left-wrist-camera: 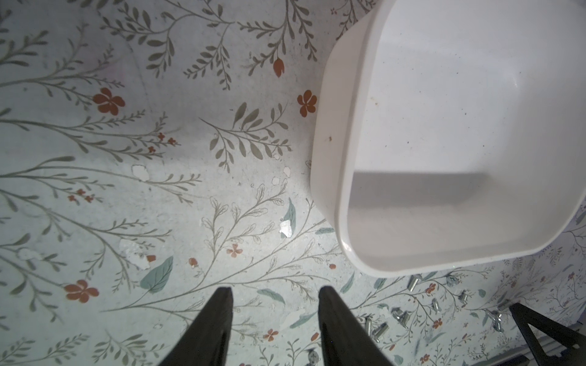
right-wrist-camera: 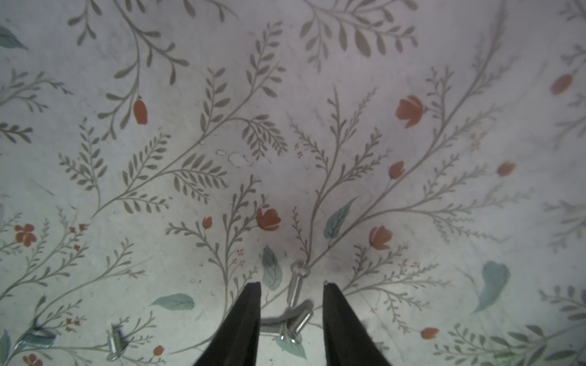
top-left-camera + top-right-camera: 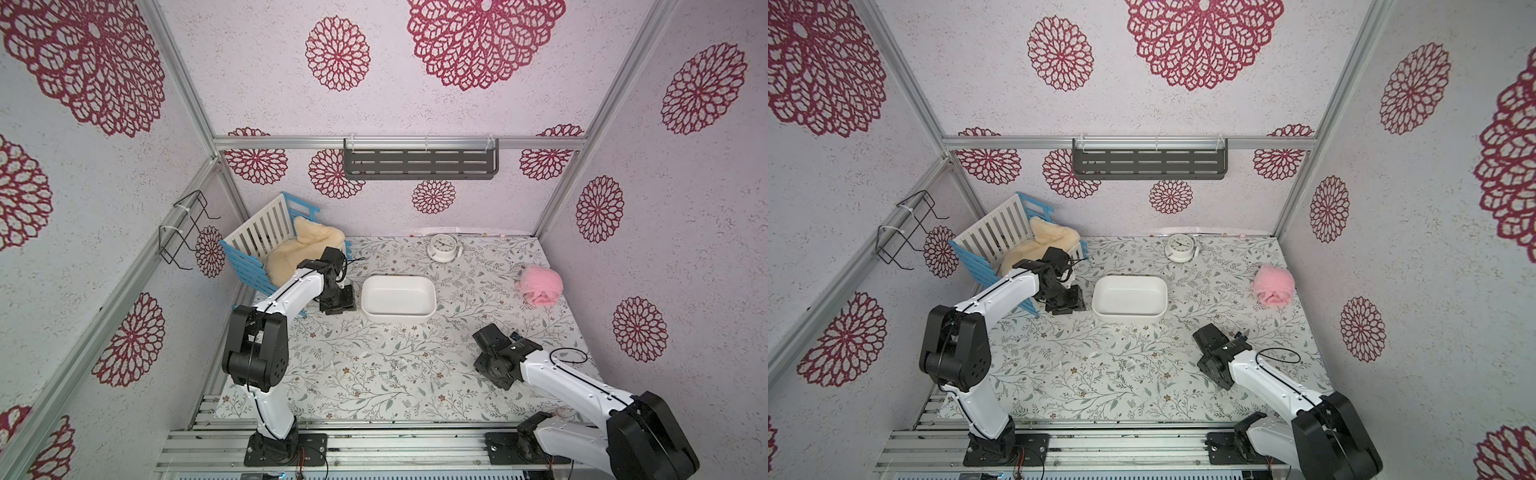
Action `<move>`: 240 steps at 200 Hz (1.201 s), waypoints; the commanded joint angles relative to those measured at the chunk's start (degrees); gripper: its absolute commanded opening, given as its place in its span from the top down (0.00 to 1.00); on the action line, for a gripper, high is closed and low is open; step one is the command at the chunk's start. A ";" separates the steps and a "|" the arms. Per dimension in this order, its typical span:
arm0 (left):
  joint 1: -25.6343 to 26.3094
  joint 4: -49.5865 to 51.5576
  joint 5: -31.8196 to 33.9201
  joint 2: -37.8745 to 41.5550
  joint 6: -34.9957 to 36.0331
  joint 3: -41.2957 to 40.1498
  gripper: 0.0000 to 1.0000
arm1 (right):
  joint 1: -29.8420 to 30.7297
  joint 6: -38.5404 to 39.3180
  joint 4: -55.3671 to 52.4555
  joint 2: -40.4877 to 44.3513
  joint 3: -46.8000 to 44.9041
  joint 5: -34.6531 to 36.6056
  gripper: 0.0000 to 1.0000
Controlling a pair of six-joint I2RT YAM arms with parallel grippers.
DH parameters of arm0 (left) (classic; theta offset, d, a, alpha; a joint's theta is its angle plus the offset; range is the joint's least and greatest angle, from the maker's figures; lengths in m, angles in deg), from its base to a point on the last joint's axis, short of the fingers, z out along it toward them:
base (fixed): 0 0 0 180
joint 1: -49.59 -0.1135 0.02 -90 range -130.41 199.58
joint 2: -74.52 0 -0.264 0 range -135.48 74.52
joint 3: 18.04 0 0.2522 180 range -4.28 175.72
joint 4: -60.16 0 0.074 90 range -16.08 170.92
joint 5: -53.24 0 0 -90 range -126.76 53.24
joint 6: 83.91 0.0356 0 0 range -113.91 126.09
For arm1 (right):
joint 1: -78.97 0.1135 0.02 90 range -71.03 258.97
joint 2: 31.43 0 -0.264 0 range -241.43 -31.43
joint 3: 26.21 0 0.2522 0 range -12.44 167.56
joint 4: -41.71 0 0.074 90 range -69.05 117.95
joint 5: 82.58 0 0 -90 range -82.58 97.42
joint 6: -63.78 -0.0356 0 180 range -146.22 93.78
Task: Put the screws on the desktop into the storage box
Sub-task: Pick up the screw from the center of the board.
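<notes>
Leaf-printed bench (image 3: pixel 478 291) carries the screws (image 2: pixel 296 285) scattered near its front middle, a few lying between the parted tips of the right pincer (image 2: pixel 291 283), none clamped. Only the right wrist view shows that; in both top views they are specks, with open bench between them and the storage box (image 3: pixel 398 316) behind. Just beside the box's wall the left pincer (image 1: pixel 274 290), tips also apart, hovers over bare bench.
</notes>
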 commanded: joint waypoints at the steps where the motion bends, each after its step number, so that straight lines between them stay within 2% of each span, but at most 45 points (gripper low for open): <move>1: -0.28 -0.48 -0.67 -0.72 0.58 0.58 0.51 | -0.75 1.07 1.41 -0.32 0.38 -0.08 0.64; 143: -0.18 -0.42 -1.30 -1.61 0.72 0.68 0.54 | -2.01 3.09 2.93 -3.88 -0.82 -1.30 0.73; 240: -0.18 -0.16 -1.28 -1.34 0.80 0.65 0.56 | -1.92 3.80 0.84 -1.96 2.35 -0.88 0.97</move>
